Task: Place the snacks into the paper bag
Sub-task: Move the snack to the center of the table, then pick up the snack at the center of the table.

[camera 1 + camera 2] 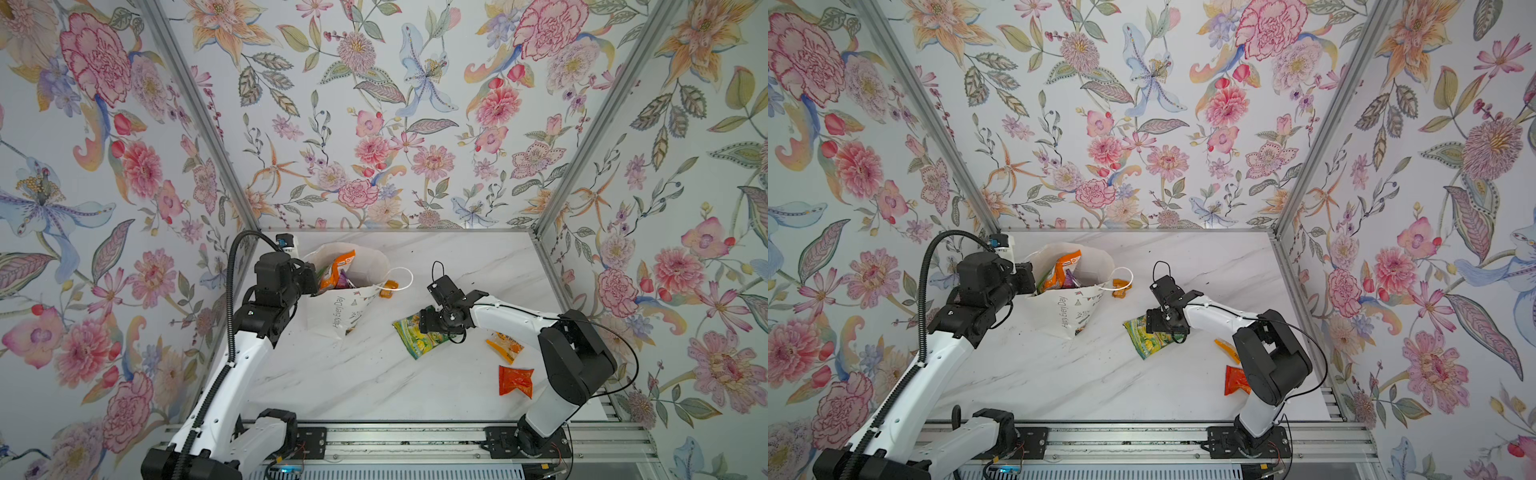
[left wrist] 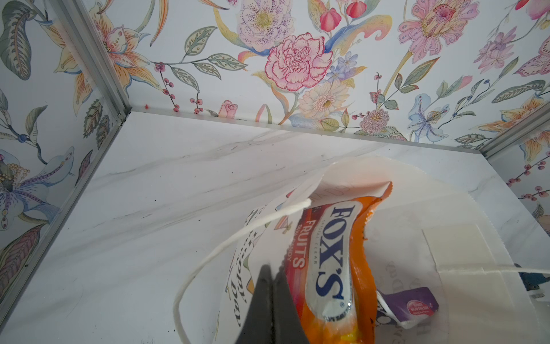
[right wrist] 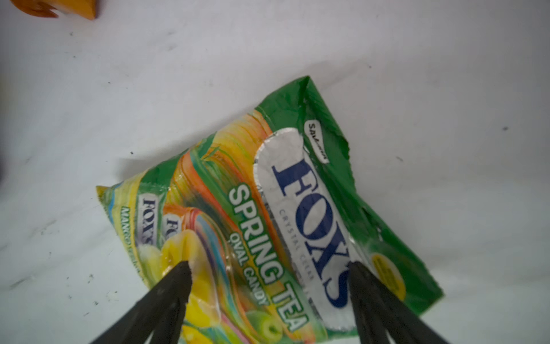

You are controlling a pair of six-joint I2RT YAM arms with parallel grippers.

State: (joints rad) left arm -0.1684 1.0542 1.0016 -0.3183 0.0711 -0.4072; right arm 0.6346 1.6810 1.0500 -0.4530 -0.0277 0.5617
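Paper bag (image 1: 328,311) is seen in both top views at the far left of the table (image 1: 374,382), two packets (image 1: 336,270) inside and four snacks (image 1: 515,380) outside; in the left wrist view the left gripper (image 2: 270,269) is pinched on its rim beside one orange packet (image 2: 327,259); in the right wrist view the right gripper (image 3: 269,265) is spread astride one green packet (image 3: 268,208).

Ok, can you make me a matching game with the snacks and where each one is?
Things:
1. green packet
2. orange packet
3. red sachet

Places:
A. inside the paper bag
B. on the table, nothing touching it
C. under the right gripper, jaws open

Pairs: 1-C, 2-A, 3-B
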